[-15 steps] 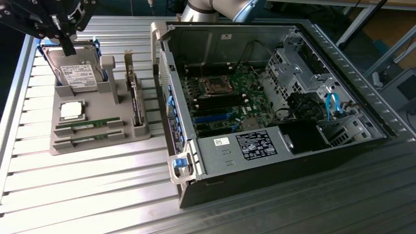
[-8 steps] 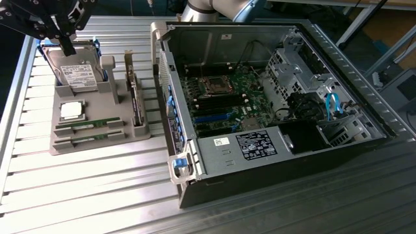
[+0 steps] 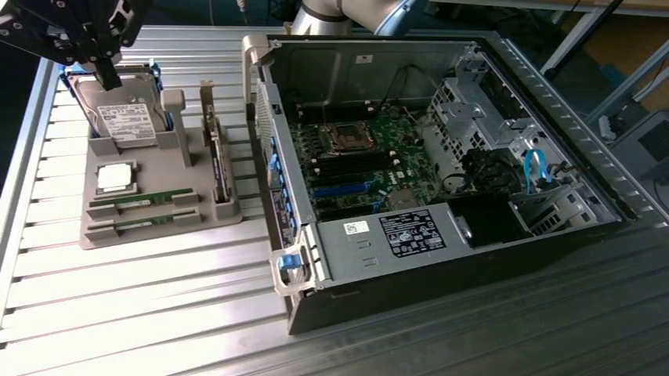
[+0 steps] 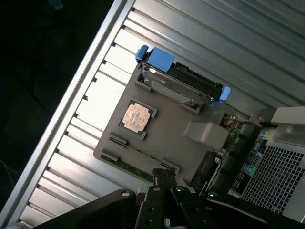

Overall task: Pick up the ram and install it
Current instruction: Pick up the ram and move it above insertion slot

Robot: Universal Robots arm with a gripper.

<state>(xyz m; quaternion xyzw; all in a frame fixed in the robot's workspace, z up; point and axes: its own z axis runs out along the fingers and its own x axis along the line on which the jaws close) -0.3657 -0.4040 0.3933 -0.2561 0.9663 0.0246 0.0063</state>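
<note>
Two green ram sticks lie side by side in slots at the near end of a grey holder tray (image 3: 157, 235): one ram stick (image 3: 141, 201) (image 4: 143, 153) and a second ram stick (image 3: 141, 222) (image 4: 126, 166) beside it. My black gripper (image 3: 108, 77) (image 4: 163, 177) hangs high above the near part of that tray, around the ram and processor and away from the hard drive. The open computer case (image 3: 439, 180) lies on the exterior view's right, with its motherboard (image 3: 350, 168) and dark memory slots (image 3: 337, 167) exposed.
The tray also holds a silver hard drive (image 3: 124, 117) (image 4: 178, 86) in blue brackets, a square processor chip (image 3: 115, 177) (image 4: 137, 116) and an expansion card (image 3: 216, 153) standing on edge. The case's raised side wall (image 3: 274, 157) stands between tray and motherboard. Everything rests on a ribbed metal table (image 3: 136, 298).
</note>
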